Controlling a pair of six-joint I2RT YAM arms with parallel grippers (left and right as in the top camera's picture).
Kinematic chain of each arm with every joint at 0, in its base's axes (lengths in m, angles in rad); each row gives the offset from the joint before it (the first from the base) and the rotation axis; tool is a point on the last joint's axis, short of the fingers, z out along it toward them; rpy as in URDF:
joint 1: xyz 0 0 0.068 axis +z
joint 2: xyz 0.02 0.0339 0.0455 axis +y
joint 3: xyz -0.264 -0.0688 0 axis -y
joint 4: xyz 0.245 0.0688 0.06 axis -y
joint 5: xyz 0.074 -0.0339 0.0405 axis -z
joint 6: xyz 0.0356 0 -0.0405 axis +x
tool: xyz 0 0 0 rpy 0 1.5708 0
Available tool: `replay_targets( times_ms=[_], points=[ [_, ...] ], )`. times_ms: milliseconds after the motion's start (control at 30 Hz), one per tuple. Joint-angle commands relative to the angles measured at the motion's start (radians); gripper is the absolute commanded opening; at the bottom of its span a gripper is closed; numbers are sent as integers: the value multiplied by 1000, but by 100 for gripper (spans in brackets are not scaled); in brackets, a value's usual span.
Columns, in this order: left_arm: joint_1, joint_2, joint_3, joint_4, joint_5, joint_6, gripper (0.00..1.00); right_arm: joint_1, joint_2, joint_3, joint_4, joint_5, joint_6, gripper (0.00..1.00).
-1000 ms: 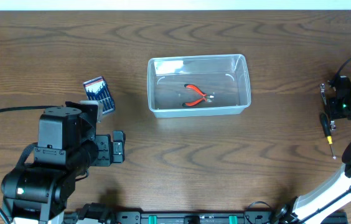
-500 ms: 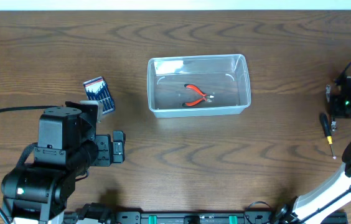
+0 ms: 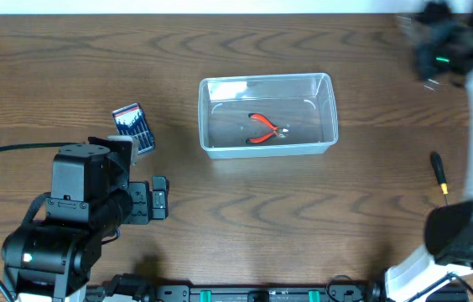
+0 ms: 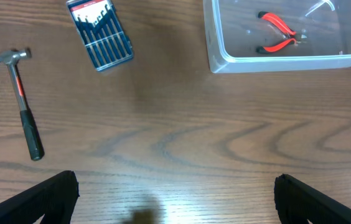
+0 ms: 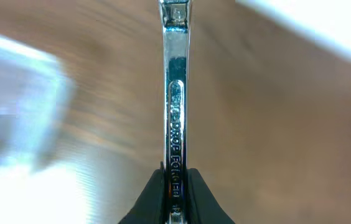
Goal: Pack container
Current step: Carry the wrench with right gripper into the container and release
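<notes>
Chrome wrench (image 5: 177, 93) pinched in right end effector (image 5: 175, 183) at the far-right corner; left end effector (image 4: 175, 199) spread.

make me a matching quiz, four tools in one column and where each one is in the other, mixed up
Things:
1. pliers
2. hammer
3. wrench
4. screwdriver

Places:
A. held by the right gripper
B. inside the container
C. on the table, right of the container
D. on the table, beside the drill-bit case

Pairs: 1-B, 2-D, 3-A, 4-C
</notes>
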Motion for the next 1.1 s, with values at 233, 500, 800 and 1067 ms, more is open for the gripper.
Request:
replay_targets(
  times_ms=[233, 500, 800, 1067],
  points=[
    [3, -2, 19, -3, -4, -5, 98, 415, 90, -40, -19, -26, -575, 1],
    [3, -2, 19, -3, -5, -5, 98, 453, 303, -40, -32, -79, -582, 1],
    [3, -2, 19, -3, -5, -5, 98, 452, 494, -40, -5, -82, -578, 1],
    [3, -2, 19, -3, -5, -6, 98, 449, 520, -40, 7, -82, -578, 1]
  ],
)
